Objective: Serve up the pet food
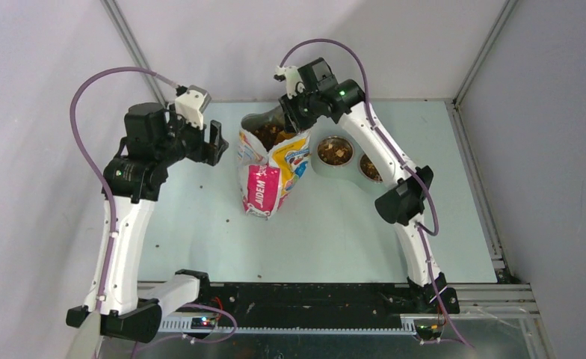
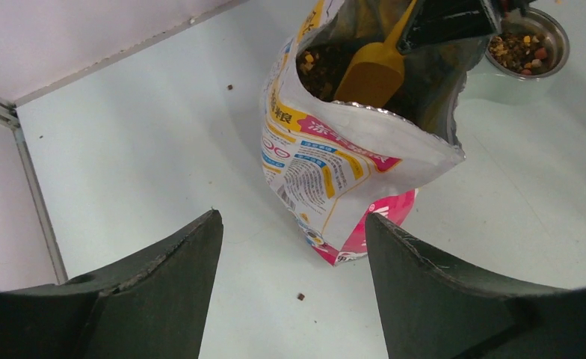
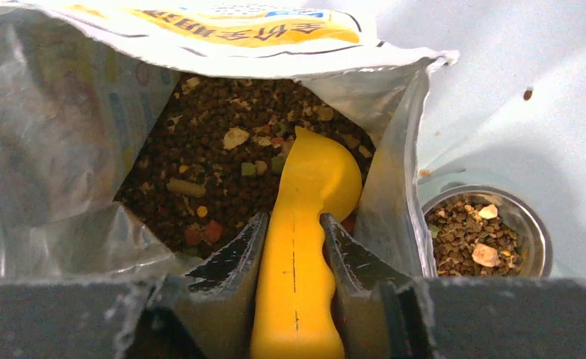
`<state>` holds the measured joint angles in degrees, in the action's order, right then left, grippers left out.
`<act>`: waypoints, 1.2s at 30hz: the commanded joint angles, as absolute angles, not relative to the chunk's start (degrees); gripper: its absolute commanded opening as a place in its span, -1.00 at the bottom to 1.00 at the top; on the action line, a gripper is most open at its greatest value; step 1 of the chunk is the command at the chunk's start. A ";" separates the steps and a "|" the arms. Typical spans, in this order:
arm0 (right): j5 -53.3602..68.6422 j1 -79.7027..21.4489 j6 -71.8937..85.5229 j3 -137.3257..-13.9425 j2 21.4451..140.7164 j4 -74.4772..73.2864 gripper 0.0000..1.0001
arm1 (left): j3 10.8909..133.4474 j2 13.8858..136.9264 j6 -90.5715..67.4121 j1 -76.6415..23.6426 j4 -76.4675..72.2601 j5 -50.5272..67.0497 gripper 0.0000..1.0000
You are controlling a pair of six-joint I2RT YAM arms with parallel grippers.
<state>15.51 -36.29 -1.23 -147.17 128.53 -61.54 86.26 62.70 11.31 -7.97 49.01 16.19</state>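
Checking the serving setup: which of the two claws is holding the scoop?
The right claw, clamped on the yellow scoop inside the bag; the left claw hangs open and empty.

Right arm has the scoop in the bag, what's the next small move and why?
Probably dig the yellow scoop forward into the kibble: the right gripper is shut on its handle and its head rests on the kibble inside the open bag.

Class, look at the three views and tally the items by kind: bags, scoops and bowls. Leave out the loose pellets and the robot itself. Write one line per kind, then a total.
food bag: 1
yellow scoop: 1
metal bowls: 2
Total: 4
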 commanded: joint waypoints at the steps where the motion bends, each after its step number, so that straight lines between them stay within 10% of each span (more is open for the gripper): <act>1: 11.39 -35.83 2.66 -148.40 128.79 -60.44 -1.00 | 85.25 60.85 9.33 -7.48 47.94 18.82 0.55; 15: 6.74 -40.62 -8.60 -144.56 133.43 -62.80 -1.00 | 85.27 62.89 8.35 -7.30 47.88 18.32 0.55; 36: 37.78 -37.21 -2.76 -143.50 133.53 -66.39 -1.00 | 85.84 67.88 8.83 -7.29 48.18 17.30 0.53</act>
